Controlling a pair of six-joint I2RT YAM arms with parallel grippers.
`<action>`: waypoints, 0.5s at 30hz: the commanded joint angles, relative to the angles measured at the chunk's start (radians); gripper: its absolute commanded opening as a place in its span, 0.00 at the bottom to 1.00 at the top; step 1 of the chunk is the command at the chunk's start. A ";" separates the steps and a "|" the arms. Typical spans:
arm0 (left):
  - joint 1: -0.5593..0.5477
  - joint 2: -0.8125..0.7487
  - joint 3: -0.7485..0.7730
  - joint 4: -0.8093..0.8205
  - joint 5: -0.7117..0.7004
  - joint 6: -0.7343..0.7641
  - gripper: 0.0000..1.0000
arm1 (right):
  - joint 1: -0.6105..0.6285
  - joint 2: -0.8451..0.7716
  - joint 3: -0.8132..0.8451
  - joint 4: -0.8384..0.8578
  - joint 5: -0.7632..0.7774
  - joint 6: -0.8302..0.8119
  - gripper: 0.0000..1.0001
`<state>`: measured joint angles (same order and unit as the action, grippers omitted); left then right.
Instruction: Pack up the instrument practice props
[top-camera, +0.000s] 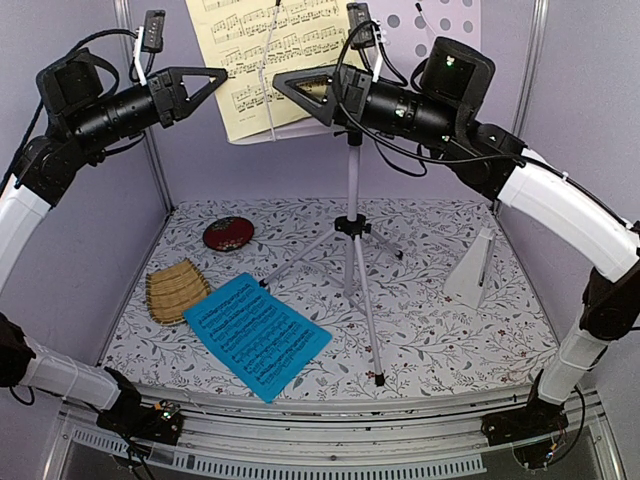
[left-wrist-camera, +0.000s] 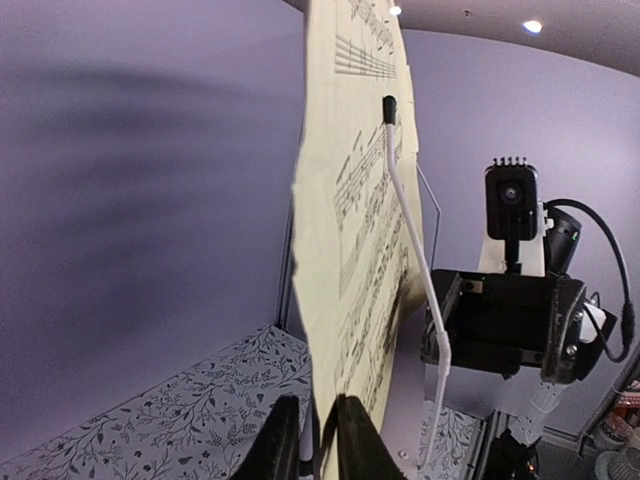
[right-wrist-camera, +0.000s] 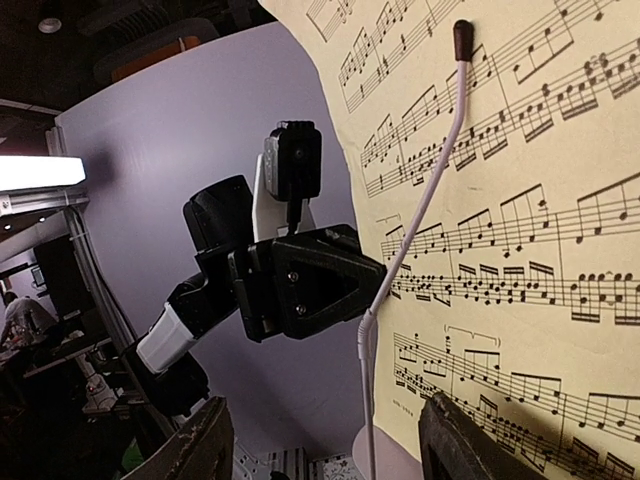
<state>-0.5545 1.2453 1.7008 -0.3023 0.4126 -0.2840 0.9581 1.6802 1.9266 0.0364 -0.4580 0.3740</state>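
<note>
A: Biggest first. What's on the worktop?
B: Music stand, upright at ctr, tripod legs spread on the floral surface. Pale-yellow sheet stands on its desk up top, printed side toward the arms.
A: Other props?
B: Blue sheet lies flat, front-L, one corner near a tripod leg. White metronome stands upright at the R side, well apart from the stand.
A: Anything else down there?
B: Bamboo tray at L, just beside the blue sheet. Red dish behind it, near the back wall.
A: And the fingers?
B: Both arms are up at the yellow sheet. L fingers are nearly together w/ the sheet's L edge btw them; can't tell if they actually press it. R fingers are spread wide, facing the printed side.
A: Smallest bit?
B: Thin wire clip w/ a dark tip, lying across the yellow sheet, in front of the R fingers.
</note>
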 joint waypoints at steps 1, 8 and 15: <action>0.020 -0.012 0.013 0.014 0.025 -0.009 0.19 | 0.032 0.061 0.105 0.057 0.069 0.040 0.64; 0.033 -0.006 0.023 0.011 0.048 -0.010 0.29 | 0.045 0.126 0.154 0.126 0.141 0.084 0.63; 0.041 0.014 0.061 -0.007 0.082 0.001 0.24 | 0.046 0.183 0.225 0.147 0.151 0.113 0.57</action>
<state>-0.5262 1.2469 1.7245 -0.3058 0.4637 -0.2848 0.9951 1.8305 2.0930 0.1368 -0.3347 0.4572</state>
